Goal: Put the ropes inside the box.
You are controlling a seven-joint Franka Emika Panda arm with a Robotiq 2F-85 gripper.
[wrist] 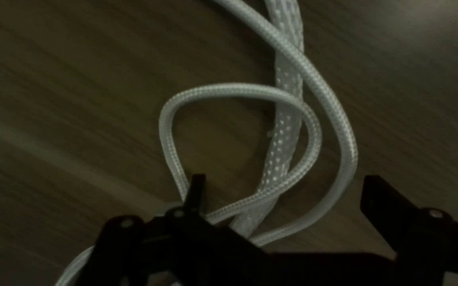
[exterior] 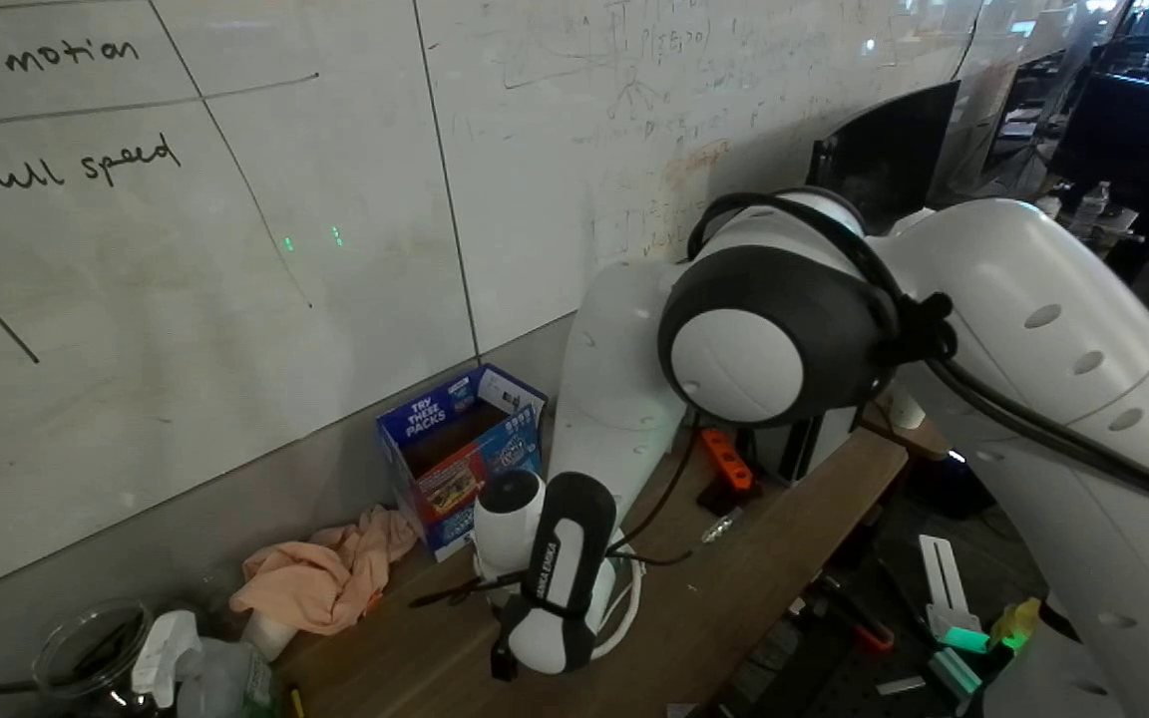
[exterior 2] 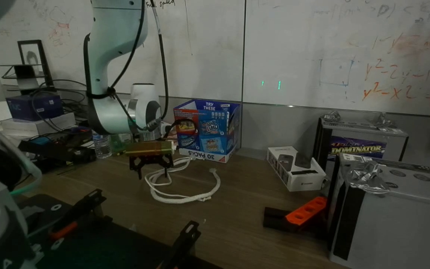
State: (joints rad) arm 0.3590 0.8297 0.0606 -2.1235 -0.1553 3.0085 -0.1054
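White ropes (exterior 2: pixel 179 200) lie in loose loops on the wooden table, in front of the box. The box (exterior 2: pixel 212 130) is blue and red printed cardboard, open at the top, standing against the wall; an exterior view from above shows its inner back wall (exterior: pixel 427 417). My gripper (exterior 2: pixel 153 174) points down over the left end of the loops, its jaws wide apart. In the wrist view, strands of the ropes (wrist: pixel 346 139) cross the gap of the gripper (wrist: pixel 284 184) and pass behind its left finger. Nothing is gripped. The fingertips' exact height above the table is hard to judge.
A peach cloth (exterior: pixel 325 583) lies beside the box, with a spray bottle (exterior: pixel 210 678) and a glass jar (exterior: pixel 91 648) near it. Elsewhere on the table are a small white carton (exterior 2: pixel 299 175), an orange block (exterior 2: pixel 306 211) and large grey batteries (exterior 2: pixel 379 224). A whiteboard (exterior 2: pixel 293 48) rises behind.
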